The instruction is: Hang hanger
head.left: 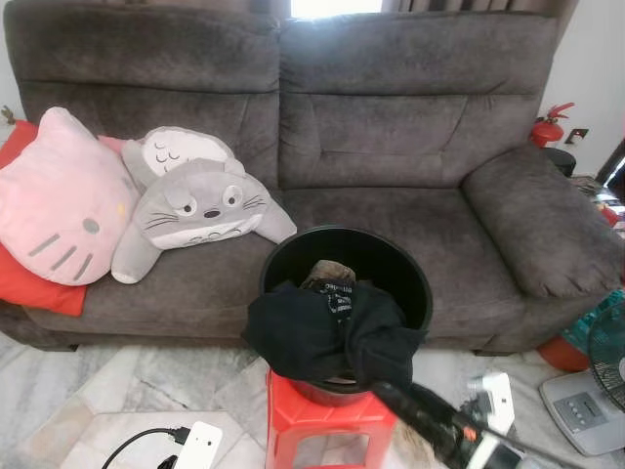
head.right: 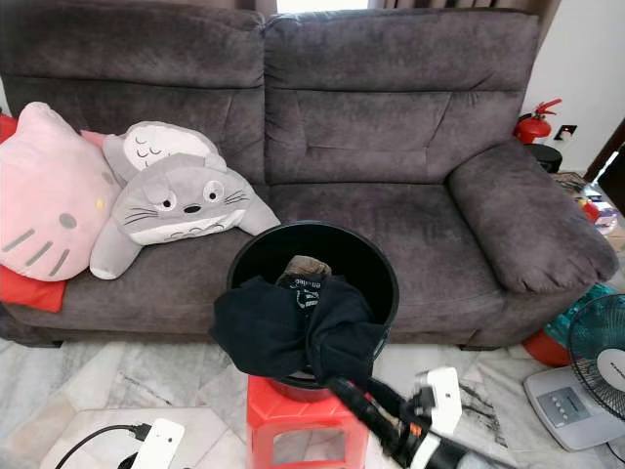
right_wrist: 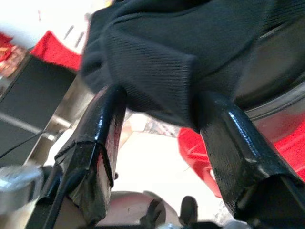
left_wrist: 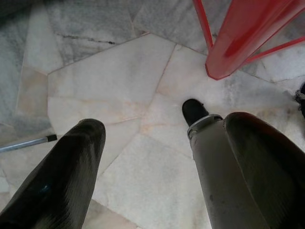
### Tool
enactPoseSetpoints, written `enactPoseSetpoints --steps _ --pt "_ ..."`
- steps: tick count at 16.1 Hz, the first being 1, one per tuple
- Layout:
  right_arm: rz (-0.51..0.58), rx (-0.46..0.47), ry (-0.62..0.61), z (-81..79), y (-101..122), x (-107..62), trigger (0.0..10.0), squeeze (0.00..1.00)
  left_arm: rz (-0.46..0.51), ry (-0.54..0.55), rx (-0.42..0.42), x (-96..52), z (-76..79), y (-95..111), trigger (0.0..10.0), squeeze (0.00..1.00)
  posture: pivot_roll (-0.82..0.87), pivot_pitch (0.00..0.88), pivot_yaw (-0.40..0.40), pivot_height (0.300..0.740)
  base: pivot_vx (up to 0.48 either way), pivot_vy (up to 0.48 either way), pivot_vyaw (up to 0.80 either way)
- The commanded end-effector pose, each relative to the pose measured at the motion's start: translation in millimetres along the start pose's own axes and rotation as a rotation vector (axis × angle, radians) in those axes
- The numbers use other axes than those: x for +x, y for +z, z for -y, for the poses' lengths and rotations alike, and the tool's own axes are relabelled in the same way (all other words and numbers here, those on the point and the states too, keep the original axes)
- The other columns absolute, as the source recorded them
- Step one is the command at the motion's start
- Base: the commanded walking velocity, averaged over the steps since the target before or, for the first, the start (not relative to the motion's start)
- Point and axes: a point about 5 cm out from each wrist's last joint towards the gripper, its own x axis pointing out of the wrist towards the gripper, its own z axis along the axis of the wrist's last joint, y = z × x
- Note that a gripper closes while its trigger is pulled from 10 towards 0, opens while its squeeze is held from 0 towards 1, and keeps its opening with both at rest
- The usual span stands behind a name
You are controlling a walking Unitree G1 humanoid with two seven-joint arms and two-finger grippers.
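Our right gripper [right_wrist: 159, 114] fingers apart around the black garment's [head.left: 322, 332] hanging fold, black bucket [head.left: 410, 283] beyond the fingertips, our left gripper [left_wrist: 157, 143] fingers apart above marble floor [left_wrist: 119, 81]

We're in a home living room: a big grey sofa [head.left: 322, 166] along the wall, a pink cat cushion [head.left: 61, 200] and grey plush toys [head.left: 200, 205] at its left end, marble floor [head.left: 146, 381] in front, a fan [head.right: 601, 366] at the right, a red extinguisher [head.left: 549, 125] in the corner.
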Motion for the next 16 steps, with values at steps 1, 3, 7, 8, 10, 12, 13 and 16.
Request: enactPoseSetpoints --steps 1,3,7,8,10,12,13,16 --pt "0.027 -0.002 -0.001 1.1 4.2 0.2 10.0 0.00 -0.022 0.004 0.010 -0.6 -0.5 -4.5 10.0 0.00 -0.20 0.002 -0.011 0.740 0.000 0.000 0.00" --pt "0.049 0.002 0.028 -2.4 7.8 4.0 10.0 0.00 -0.021 0.006 0.010 -0.6 -0.6 -4.5 10.0 0.00 -0.20 0.002 -0.011 0.740 0.000 0.000 0.00" --pt "0.056 0.015 0.058 -7.5 5.7 5.0 10.0 0.00 -0.022 0.007 0.012 -0.5 -0.8 -4.4 10.0 0.00 -0.19 0.008 -0.010 0.740 0.000 0.000 0.00" --pt "0.055 0.018 0.054 -8.0 4.7 3.8 10.0 0.00 -0.023 0.007 0.012 -0.5 -0.8 -4.4 10.0 0.00 -0.19 0.008 -0.011 0.740 0.000 0.000 0.00" --pt "0.052 0.019 0.033 -8.8 3.0 -1.7 10.0 0.00 -0.023 0.007 0.013 -0.5 -1.1 -4.3 10.0 0.00 -0.20 0.010 -0.010 0.740 0.000 0.000 0.00" --pt "0.048 0.024 0.028 -8.8 1.8 -4.2 10.0 0.00 -0.023 0.007 0.015 -0.4 -1.2 -4.1 10.0 0.00 -0.20 0.010 -0.009 0.740 0.000 0.000 0.00" --pt "0.046 0.024 0.029 -8.9 1.5 -4.7 10.0 0.00 -0.023 0.007 0.015 -0.4 -1.2 -4.0 10.0 0.00 -0.20 0.010 -0.009 0.740 0.000 0.000 0.00" --pt "0.054 0.019 0.041 -7.6 4.5 0.4 10.0 0.00 -0.020 0.008 0.014 -0.4 -1.4 -3.7 10.0 0.00 -0.20 0.008 -0.009 0.740 0.000 0.000 0.00"
